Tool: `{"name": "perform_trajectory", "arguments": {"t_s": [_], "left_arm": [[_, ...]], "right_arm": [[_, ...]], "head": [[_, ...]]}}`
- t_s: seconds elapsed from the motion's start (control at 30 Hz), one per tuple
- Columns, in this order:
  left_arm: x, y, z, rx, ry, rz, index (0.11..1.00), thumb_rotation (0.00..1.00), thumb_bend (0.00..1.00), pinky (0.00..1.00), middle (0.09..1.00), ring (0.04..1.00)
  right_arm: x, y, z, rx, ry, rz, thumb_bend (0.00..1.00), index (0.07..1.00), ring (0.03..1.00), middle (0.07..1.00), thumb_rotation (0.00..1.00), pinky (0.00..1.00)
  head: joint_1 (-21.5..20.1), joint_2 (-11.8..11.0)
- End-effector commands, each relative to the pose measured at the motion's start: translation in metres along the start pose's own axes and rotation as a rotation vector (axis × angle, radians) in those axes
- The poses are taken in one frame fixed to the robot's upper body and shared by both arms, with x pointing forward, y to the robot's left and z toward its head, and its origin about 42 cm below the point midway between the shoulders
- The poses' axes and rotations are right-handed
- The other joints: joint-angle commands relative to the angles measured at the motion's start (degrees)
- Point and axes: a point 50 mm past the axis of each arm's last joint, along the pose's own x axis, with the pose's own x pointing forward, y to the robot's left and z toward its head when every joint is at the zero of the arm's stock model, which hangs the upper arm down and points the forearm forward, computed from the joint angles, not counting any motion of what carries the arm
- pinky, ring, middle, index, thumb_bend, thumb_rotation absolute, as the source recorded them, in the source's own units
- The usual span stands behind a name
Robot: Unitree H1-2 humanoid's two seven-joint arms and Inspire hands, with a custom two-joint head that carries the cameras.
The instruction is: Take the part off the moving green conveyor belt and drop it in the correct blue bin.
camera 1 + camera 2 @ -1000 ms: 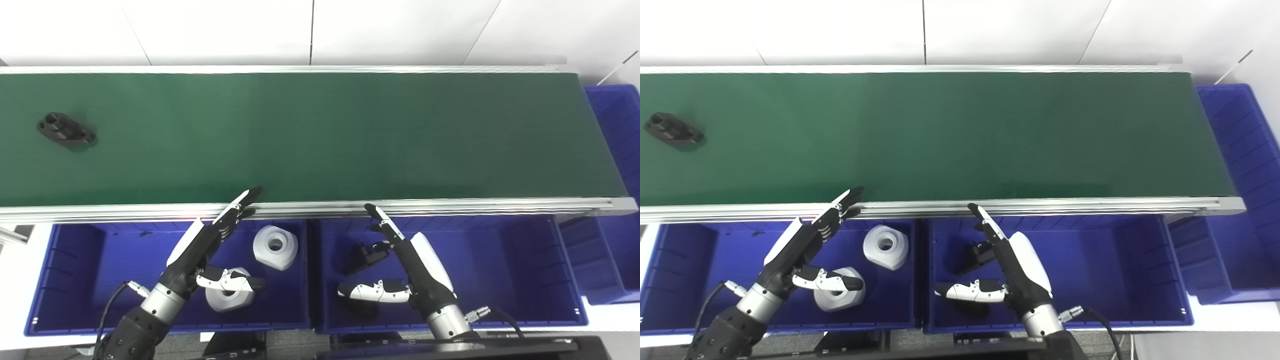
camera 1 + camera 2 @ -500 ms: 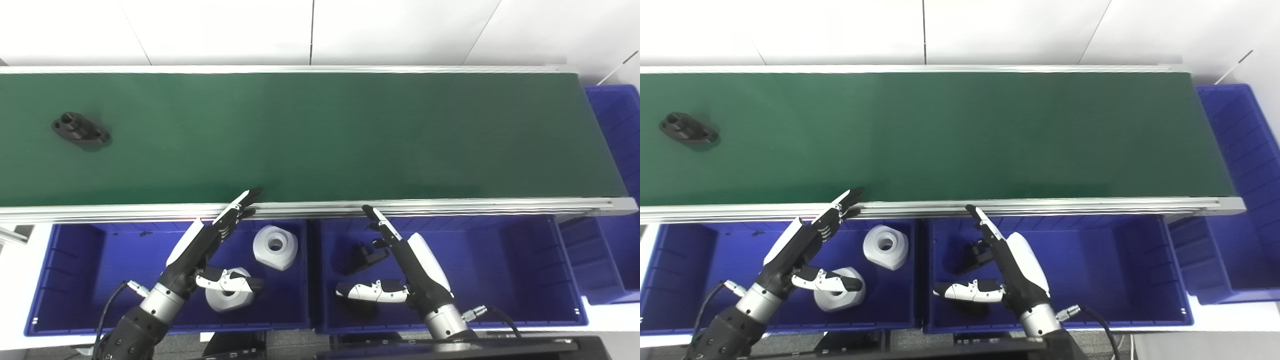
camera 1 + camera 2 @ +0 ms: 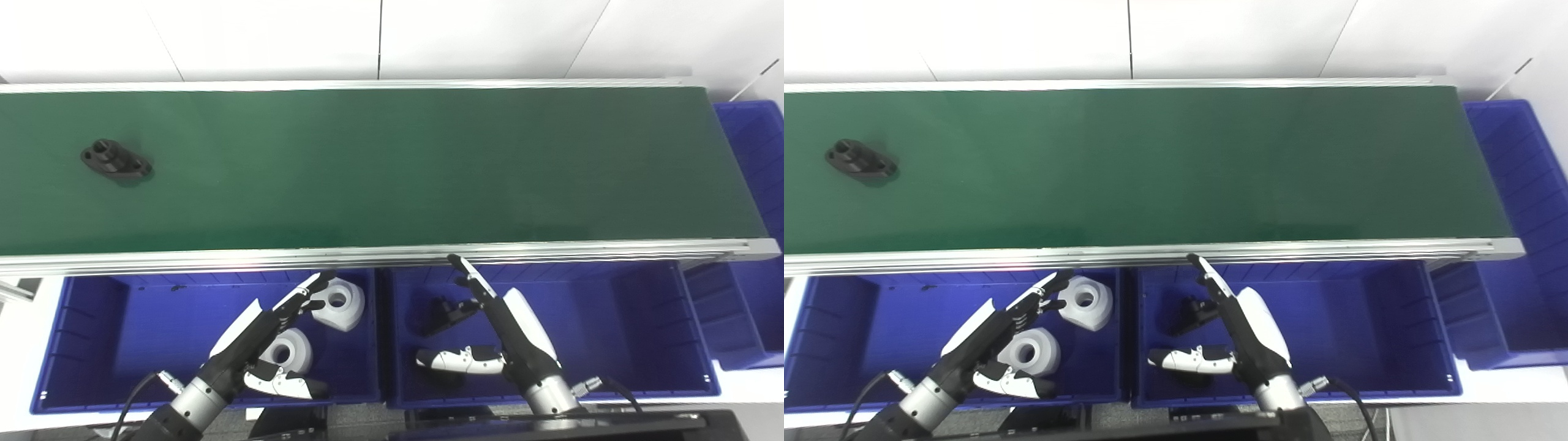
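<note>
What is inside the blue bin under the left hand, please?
The left blue bin holds two white parts: one near the belt, one partly covered by the open left hand. The floor beneath that hand is hidden.

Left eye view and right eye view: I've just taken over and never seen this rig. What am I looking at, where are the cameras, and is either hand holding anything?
Both pictures come from two cameras side by side on the robot's head, looking down at one scene. The long green conveyor belt runs across the top. One black part lies on it near the left end. Below the belt sit two blue bins. The left bin holds two white parts, and the right bin holds a black part like the one on the belt. A further blue bin stands at the belt's right end. The left hand and the right hand are the robot's own. Both hover over the bins, fingers apart, holding nothing.
</note>
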Motion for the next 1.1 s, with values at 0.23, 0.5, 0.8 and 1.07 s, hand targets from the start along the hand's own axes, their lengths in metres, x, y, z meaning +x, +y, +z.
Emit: {"name": "perform_trajectory", "arguments": {"t_s": [0.23,0.5,0.8,1.07], "left_arm": [[0.005,-0.02,0.0,0.01,-0.032,0.071,0.986,0.36,0.85,0.93,1.0,0.984],[0.014,-0.029,-0.006,0.019,-0.035,0.09,0.972,0.29,0.86,0.91,1.0,0.984],[0.021,-0.025,-0.013,0.06,-0.021,0.113,0.964,0.29,0.87,0.88,0.995,0.965],[0.024,-0.025,-0.019,0.056,-0.013,0.118,0.952,0.28,0.88,0.87,0.99,0.957]], "right_arm": [[-0.013,-0.012,-0.014,0.014,-0.074,-0.021,0.87,0.981,0.865,0.97,0.42,0.67],[-0.015,-0.018,-0.029,0.013,-0.079,-0.016,0.84,0.989,0.805,0.975,0.37,0.64],[-0.014,-0.014,-0.031,0.004,-0.054,-0.01,0.83,0.986,0.862,0.984,0.35,0.72],[-0.011,-0.011,-0.034,0.013,-0.067,-0.031,0.85,0.96,0.836,0.959,0.33,0.64]], "head": [[9.27,-5.19],[14.75,-10.45],[11.84,-12.97],[10.43,-14.44]]}}
